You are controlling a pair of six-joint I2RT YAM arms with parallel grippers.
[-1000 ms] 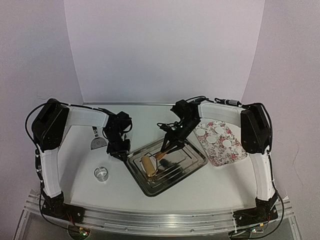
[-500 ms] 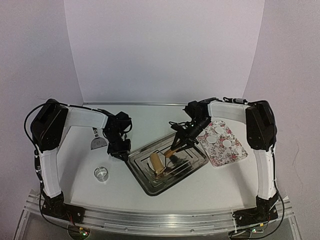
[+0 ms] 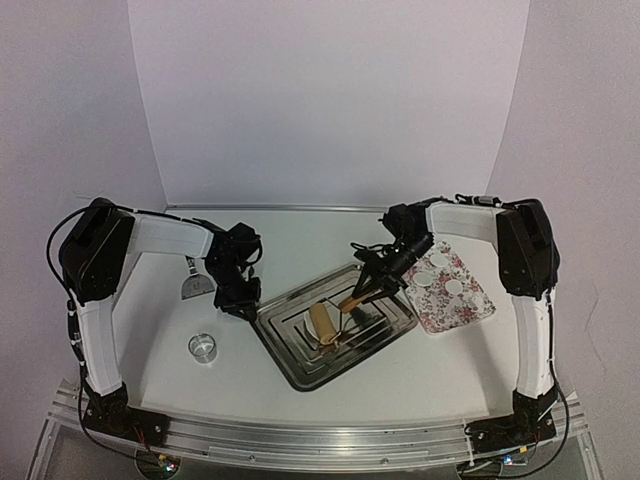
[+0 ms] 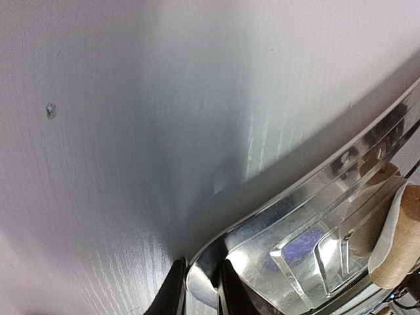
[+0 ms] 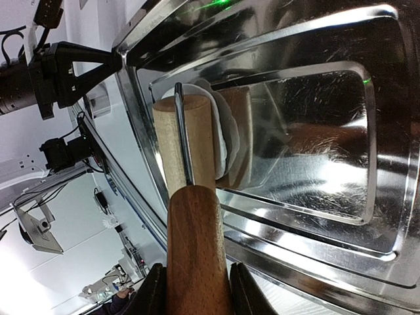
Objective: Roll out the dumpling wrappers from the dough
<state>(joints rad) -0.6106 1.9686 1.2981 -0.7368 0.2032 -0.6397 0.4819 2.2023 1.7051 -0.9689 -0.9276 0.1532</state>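
Observation:
A shiny metal tray (image 3: 300, 368) lies in the middle of the table. My left gripper (image 3: 238, 296) is shut on its left corner; both fingers pinch the rim (image 4: 200, 282). My right gripper (image 3: 374, 278) is shut on the dark wooden handle (image 5: 197, 249) of a small roller (image 3: 323, 322), whose pale drum (image 5: 187, 141) rests inside the tray. A thin white piece of dough (image 5: 227, 141) clings to the drum's side, and the dough (image 4: 387, 223) also shows in the left wrist view. Round white dumpling wrappers (image 3: 440, 262) lie on a floral tray (image 3: 462, 312) at the right.
A clear ring cutter (image 3: 204, 346) stands on the table left of the metal tray, near the front. A flat scraper (image 3: 195, 286) lies behind it, beside my left arm. White walls close off the back and both sides.
My right gripper has drawn back to the right, and the roller has travelled with it across the tray from the left part toward the middle. The left gripper has held still.

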